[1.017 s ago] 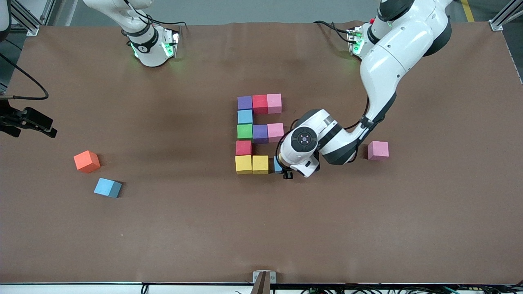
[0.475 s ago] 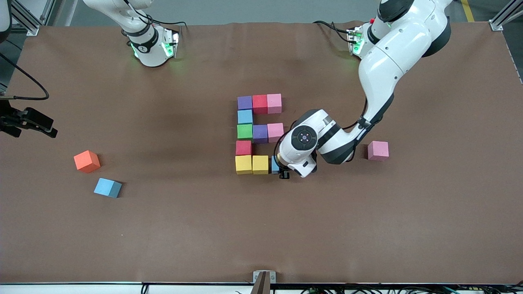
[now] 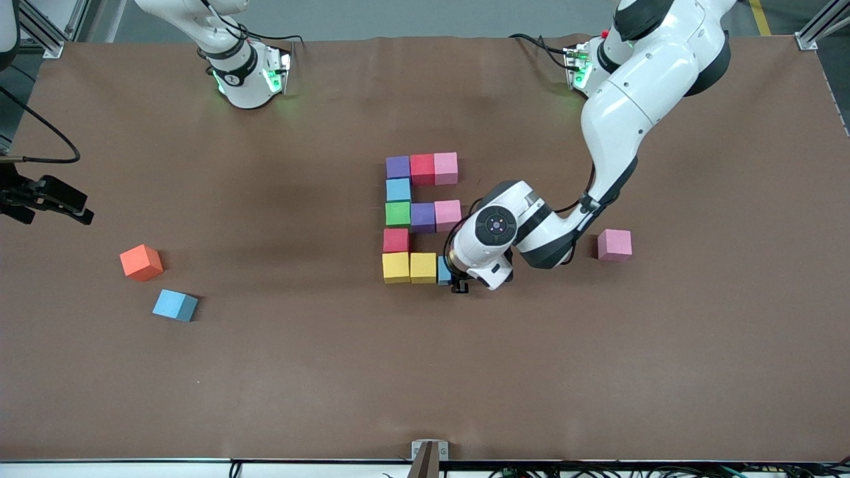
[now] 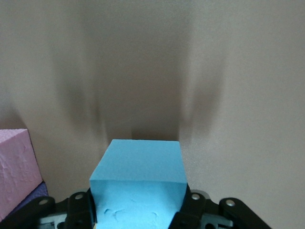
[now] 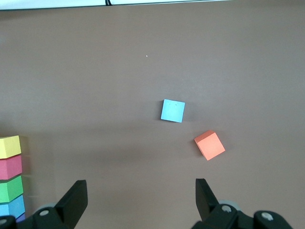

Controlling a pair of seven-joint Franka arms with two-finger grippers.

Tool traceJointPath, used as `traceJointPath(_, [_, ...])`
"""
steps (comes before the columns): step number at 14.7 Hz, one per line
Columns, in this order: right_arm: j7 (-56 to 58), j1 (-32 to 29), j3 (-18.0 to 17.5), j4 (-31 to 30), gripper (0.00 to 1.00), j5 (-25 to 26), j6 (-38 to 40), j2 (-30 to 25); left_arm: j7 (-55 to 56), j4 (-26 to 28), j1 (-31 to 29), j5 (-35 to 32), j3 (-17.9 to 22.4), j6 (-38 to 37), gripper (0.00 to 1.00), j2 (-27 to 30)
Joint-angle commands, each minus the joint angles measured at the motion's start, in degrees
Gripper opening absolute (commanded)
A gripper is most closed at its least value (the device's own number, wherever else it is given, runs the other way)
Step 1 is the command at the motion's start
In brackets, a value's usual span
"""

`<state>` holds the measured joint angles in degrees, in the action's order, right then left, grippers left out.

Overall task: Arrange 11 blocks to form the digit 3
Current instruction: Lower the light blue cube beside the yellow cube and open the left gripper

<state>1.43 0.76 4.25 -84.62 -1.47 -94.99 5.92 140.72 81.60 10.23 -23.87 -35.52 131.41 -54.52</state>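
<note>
My left gripper point(image 3: 455, 276) is shut on a light blue block point(image 3: 443, 270), low beside the second yellow block point(image 3: 423, 267) of the figure's nearest row. In the left wrist view the light blue block point(image 4: 138, 183) fills the space between the fingers. The figure holds purple point(image 3: 397, 166), red point(image 3: 422, 168) and pink point(image 3: 445, 167) blocks, light blue point(image 3: 398, 190), green point(image 3: 398, 214), purple point(image 3: 423, 217), pink point(image 3: 447, 214), red point(image 3: 396, 240) and yellow point(image 3: 396, 267). My right gripper point(image 5: 140, 200) waits open at the right arm's end of the table, holding nothing.
A loose pink block point(image 3: 614, 244) lies toward the left arm's end. A loose light blue block point(image 3: 175, 305) and an orange cube point(image 3: 141, 262) lie toward the right arm's end. The left arm's elbow and wrist hang over the table beside the figure.
My left gripper has carried the light blue block sideways toward the yellow block, closing the gap between them. The right arm has not moved.
</note>
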Motion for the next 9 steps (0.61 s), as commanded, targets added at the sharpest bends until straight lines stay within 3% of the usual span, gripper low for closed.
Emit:
traceJointPath(1, [-0.3, -0.8, -0.8, -0.7, 1.00, 0.2, -0.6, -0.5, 1.8, 0.2, 0.6, -1.0, 0.2, 0.8, 0.22, -0.2])
traceJointPath(5, [-0.3, -0.9, -0.9, -0.7, 1.00, 0.2, -0.6, -0.5, 1.6, 0.0, 1.0, -1.1, 0.3, 0.8, 0.23, -0.8])
traceJointPath(7, [-0.3, -0.9, -0.9, -0.7, 1.00, 0.2, -0.6, -0.5, 1.1, 0.0, 1.0, -1.2, 0.2, 0.8, 0.30, -0.8])
traceJointPath(8, [-0.3, -0.9, -0.8, -0.7, 1.00, 0.2, -0.6, -0.4, 1.0, 0.0, 1.0, -1.2, 0.3, 0.8, 0.41, -0.8])
traceJointPath(9, [-0.4, -0.9, -0.8, -0.7, 1.00, 0.2, -0.6, -0.4, 0.7, 0.0, 1.0, -1.3, 0.3, 0.8, 0.66, -0.8])
